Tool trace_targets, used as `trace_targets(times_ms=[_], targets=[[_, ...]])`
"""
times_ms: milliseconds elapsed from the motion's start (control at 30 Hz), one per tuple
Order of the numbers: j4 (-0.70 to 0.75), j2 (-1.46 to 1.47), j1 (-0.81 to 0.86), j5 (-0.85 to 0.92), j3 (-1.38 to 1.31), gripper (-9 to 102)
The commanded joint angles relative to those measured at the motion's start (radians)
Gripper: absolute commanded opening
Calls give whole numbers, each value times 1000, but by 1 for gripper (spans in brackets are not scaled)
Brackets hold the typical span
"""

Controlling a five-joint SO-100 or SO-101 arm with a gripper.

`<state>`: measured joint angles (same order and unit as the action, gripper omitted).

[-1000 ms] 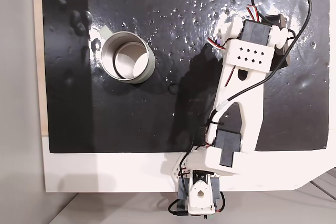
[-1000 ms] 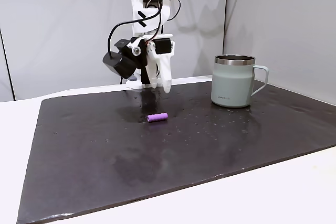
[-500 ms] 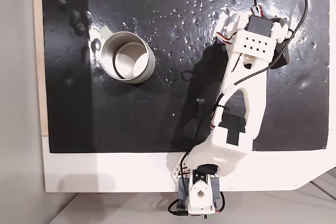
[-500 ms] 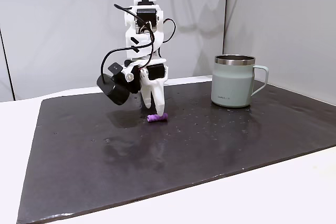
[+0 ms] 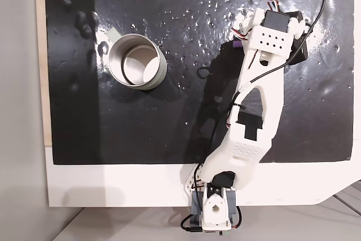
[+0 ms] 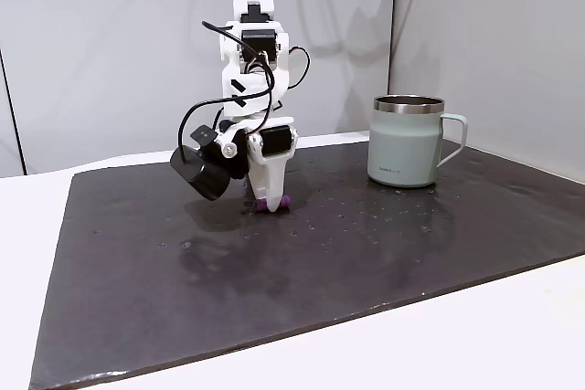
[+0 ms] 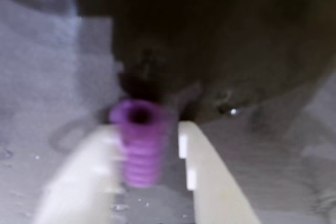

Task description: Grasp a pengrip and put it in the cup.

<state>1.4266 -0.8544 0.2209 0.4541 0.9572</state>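
A white table (image 5: 113, 187) carries a black, glossy mat (image 6: 384, 253) dotted with shiny droplet-like bumps, with pale grey wall panels behind it in a fixed view from the side.

There is one cup (image 5: 136, 61) (image 6: 407, 141) and one pengrip (image 7: 139, 142) (image 6: 272, 205). The cup is a short metal mug with a pale outer wall, a shiny rim and a handle. It stands upright on the mat toward the left edge in a fixed view from above, well apart from the arm. Looking down into it, only its bare metal floor and wall show; it holds nothing.

One white arm (image 5: 256, 117) reaches from its base at the table's near edge out over the mat. The claw (image 6: 266, 204) points down with its tips at the mat surface. In the wrist view the claw (image 7: 149, 150) has its two pale fingers (image 7: 202, 171) a little apart, one on each side of the purple ribbed tube, which lies on the mat with its open end facing away. The jaws stand close around the pengrip; whether they press on it is hard to tell in the blur. From above, a sliver of purple (image 5: 236, 43) shows beside the wrist.
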Motion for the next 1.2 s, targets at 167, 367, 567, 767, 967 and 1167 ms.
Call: trace_targets(times_ms=[167, 367, 567, 767, 967, 1167], targets=[[48, -61, -8, -44, -86, 0], [153, -275, -11, -64, -150, 0], [213, -480, -21, -71, -196, 0], [235, -604, -114, -127, -216, 0], [264, -626, -325, -253, -241, 0], [267, -627, -531, -354, -195, 0]])
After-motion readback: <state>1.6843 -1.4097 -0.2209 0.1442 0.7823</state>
